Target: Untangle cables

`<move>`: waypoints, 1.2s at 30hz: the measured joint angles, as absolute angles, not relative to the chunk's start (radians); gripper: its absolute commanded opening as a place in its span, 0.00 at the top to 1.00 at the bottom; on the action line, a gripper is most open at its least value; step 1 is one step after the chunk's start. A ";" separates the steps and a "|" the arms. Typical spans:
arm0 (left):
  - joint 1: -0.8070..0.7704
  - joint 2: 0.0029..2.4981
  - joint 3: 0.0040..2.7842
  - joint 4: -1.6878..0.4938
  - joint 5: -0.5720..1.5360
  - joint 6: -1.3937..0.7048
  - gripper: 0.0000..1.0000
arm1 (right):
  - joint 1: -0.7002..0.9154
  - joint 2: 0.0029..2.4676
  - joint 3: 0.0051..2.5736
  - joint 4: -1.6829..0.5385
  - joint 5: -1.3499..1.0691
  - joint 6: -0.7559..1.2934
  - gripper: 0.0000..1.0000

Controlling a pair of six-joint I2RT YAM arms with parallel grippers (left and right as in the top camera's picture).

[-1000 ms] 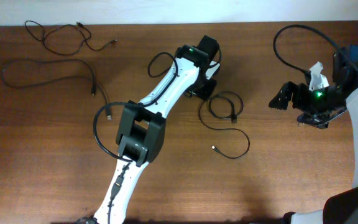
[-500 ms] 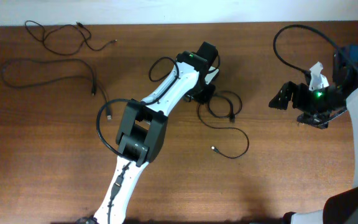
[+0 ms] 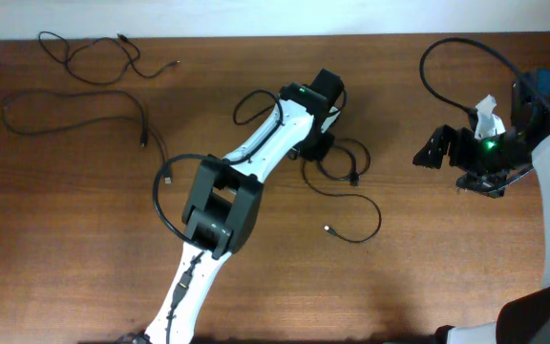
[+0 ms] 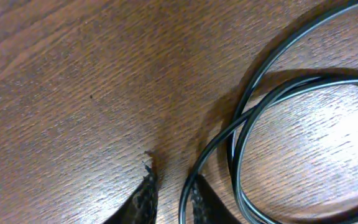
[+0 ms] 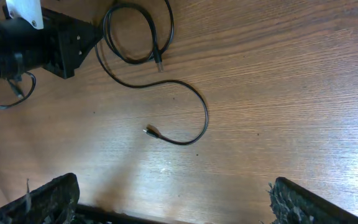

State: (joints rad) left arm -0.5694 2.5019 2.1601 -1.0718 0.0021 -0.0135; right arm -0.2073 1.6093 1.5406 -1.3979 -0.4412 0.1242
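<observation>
Quick update: over the last second the left gripper (image 4: 169, 198) has dropped a bit further toward the table, onto the near edge of the coiled cable (image 3: 353, 197), and its jaws have been closing the whole way. The coil's loop looks slightly squashed and nudged compared with a moment ago, so I'd say contact has been made. To me that reads as the grab step of pulling this one out straight.

In the left wrist view the fingertips (image 4: 145, 194) are down at the table (image 3: 447, 277) with only a narrow gap left. One strand of the loop runs right between them, tight against the right-hand tip. I honestly can't tell if it's pinched yet or just about to be, since a sliver of wood shows beside the strand.

The right gripper (image 5: 173, 202) hasn't budged. It hovers out at 3 o'clock, jaws spread wide, holding nothing and touching nothing.

Where the cables are: the coiled one is just right of the table's centre, its tail curling off toward 5 o'clock and ending in a small plug. The upper cable (image 3: 122, 40) and the lower cable (image 3: 142, 139) lie out at 10 to 11 o'clock, well apart from the coil, and they look the same as before.
</observation>
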 measured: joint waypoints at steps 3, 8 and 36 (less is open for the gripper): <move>-0.571 2.498 2.156 -1.073 -0.004 -0.011 1.00 | -0.207 1.609 1.541 -1.398 -0.441 0.124 0.02; -0.572 2.497 2.159 -1.112 -0.009 -0.011 1.00 | -0.207 1.609 1.540 -1.398 -0.441 0.123 0.02; -0.575 2.197 2.564 -1.317 0.708 -0.006 1.00 | -0.207 1.609 1.540 -1.269 -0.641 0.161 0.02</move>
State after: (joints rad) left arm -0.5751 2.1975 2.5637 -1.3167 0.7082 -0.0059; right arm -0.2073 1.6093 1.5402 -1.2694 -0.6407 0.1612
